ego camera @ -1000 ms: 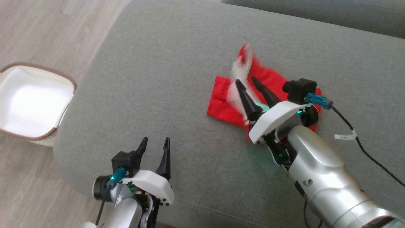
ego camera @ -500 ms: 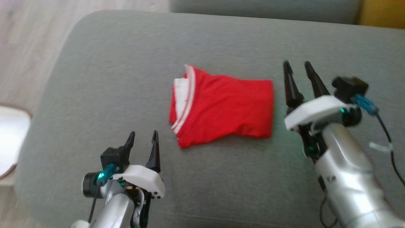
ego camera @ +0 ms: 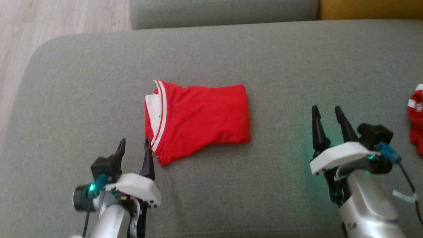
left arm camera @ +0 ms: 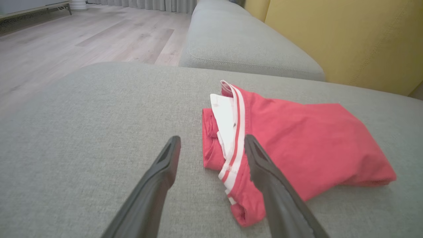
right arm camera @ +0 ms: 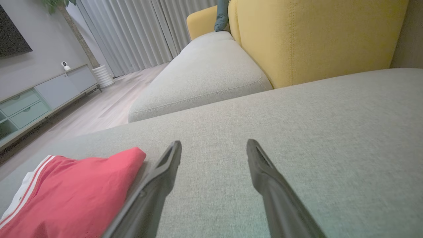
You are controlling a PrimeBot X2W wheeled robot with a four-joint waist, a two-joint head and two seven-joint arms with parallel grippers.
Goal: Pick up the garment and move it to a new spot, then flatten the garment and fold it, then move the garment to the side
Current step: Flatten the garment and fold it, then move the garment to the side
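A folded red garment (ego camera: 200, 119) with a white-striped waistband and white lining lies on the grey sofa cushion (ego camera: 211, 56). It also appears in the left wrist view (left arm camera: 297, 145) and at the lower left of the right wrist view (right arm camera: 72, 188). My left gripper (ego camera: 134, 147) is open with nothing between its fingers, just left of the garment's near left corner, and its right finger (left arm camera: 264, 168) overlaps the waistband edge in the left wrist view. My right gripper (ego camera: 325, 112) stands open and holds nothing, well to the right of the garment, over bare cushion (right arm camera: 297, 132).
A second red item with white stripes (ego camera: 416, 122) lies at the right edge of the cushion. Another grey cushion (ego camera: 224, 11) and a yellow backrest (right arm camera: 314, 36) lie beyond. Wood floor (ego camera: 49, 19) runs past the cushion's left edge.
The head camera has swung right, so the white basket has left the picture. My right gripper let go of the garment and pulled away to its right. The garment now lies folded.
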